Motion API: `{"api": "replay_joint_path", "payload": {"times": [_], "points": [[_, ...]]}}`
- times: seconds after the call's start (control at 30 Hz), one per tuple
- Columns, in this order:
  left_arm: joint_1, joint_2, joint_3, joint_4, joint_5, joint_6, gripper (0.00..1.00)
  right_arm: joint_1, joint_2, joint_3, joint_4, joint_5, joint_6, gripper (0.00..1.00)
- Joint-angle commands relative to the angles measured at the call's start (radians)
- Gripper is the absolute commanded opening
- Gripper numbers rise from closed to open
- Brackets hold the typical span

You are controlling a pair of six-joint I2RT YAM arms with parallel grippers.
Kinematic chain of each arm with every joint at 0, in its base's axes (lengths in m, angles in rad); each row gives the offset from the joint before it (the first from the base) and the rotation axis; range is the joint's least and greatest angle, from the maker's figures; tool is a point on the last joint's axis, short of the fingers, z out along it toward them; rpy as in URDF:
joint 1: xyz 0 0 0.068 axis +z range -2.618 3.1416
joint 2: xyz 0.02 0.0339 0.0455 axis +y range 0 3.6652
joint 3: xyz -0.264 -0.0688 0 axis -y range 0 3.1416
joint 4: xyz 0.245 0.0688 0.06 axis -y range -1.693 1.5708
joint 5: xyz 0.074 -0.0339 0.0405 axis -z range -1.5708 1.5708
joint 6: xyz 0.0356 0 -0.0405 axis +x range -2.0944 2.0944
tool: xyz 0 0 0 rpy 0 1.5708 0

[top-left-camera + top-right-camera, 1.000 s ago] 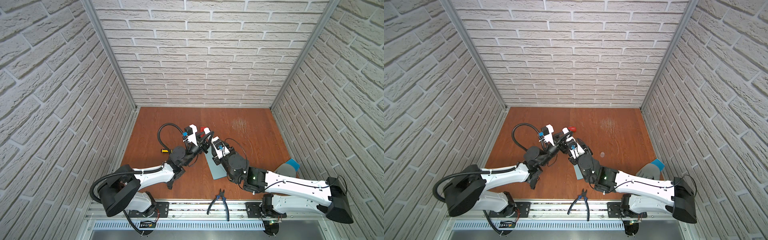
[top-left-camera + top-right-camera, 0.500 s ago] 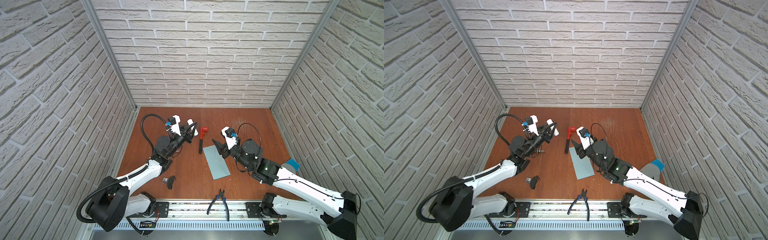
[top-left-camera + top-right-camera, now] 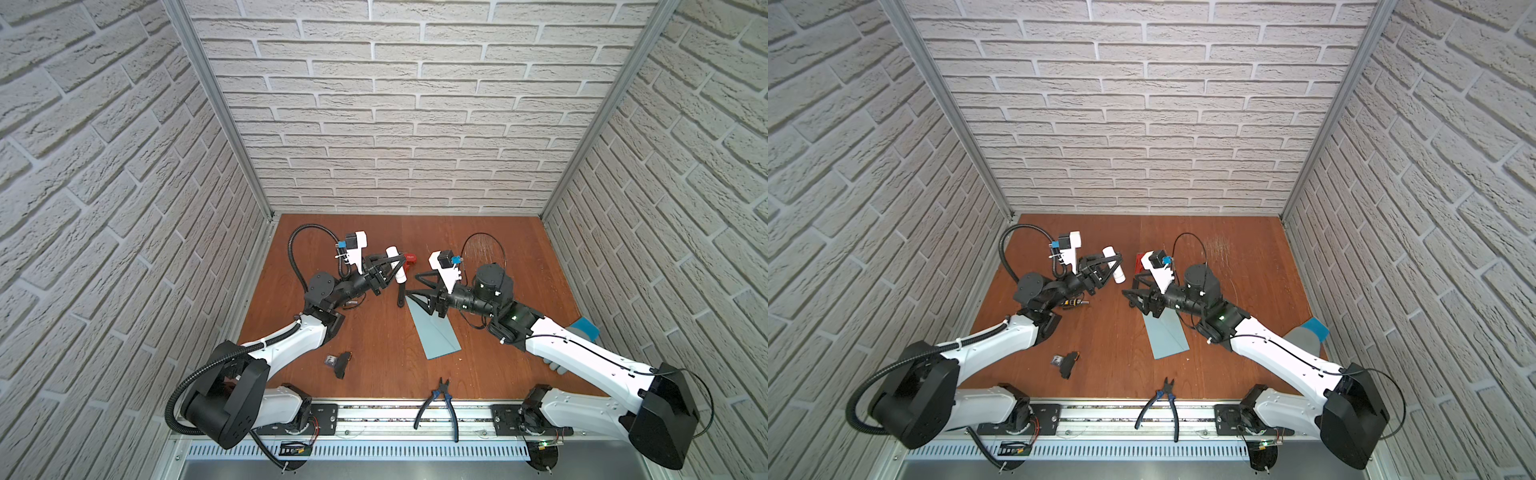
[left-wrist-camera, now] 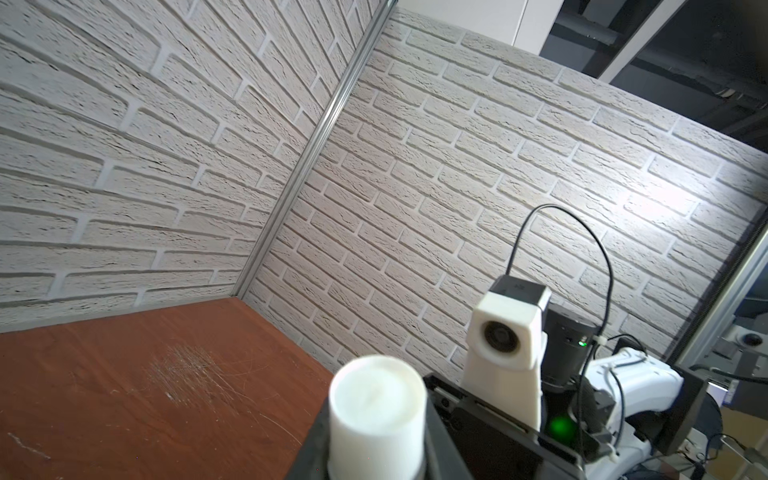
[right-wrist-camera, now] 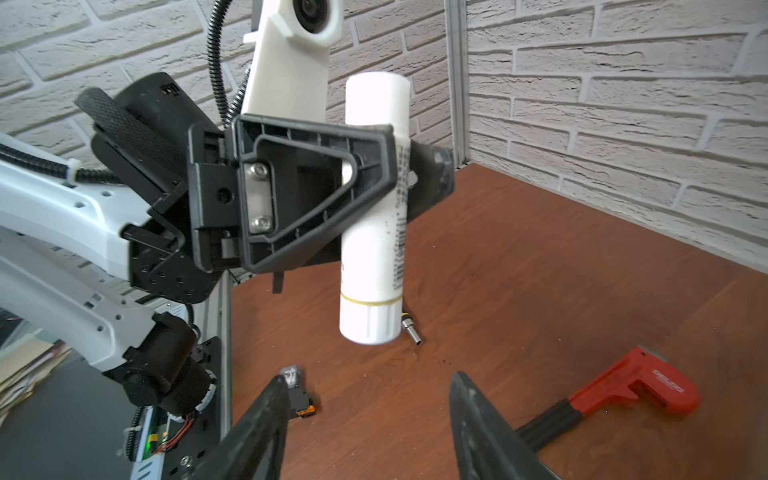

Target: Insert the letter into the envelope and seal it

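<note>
Drawn apart since a second ago, left gripper [image 3: 395,264] is clamped on glue stick [image 5: 376,216], right gripper [image 5: 368,380] spread empty below it, envelope [image 3: 434,332] flat at centre, letter unseen; stick's lower end should be centred between jaws before closing.

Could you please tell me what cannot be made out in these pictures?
The letter: in no view; whether it is inside the envelope cannot be told.
The envelope's far end: partly covered by the right gripper in both top views.
The glove: mostly under the right arm in both top views.
The glue stick's print: blurred in the right wrist view.
</note>
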Motion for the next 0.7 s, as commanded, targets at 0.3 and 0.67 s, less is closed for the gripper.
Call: {"api": "replay_joint_path", "payload": {"times": [0.3, 0.67], "points": [[-0.028, 0.052, 0.051, 0.172, 0.054, -0.032, 0.00, -0.007, 0.077, 0.059, 0.125, -0.163, 0.058, 0.56], [-0.049, 0.084, 0.054, 0.184, 0.054, -0.032, 0.00, -0.010, 0.077, 0.067, 0.135, -0.158, 0.057, 0.37]]}}
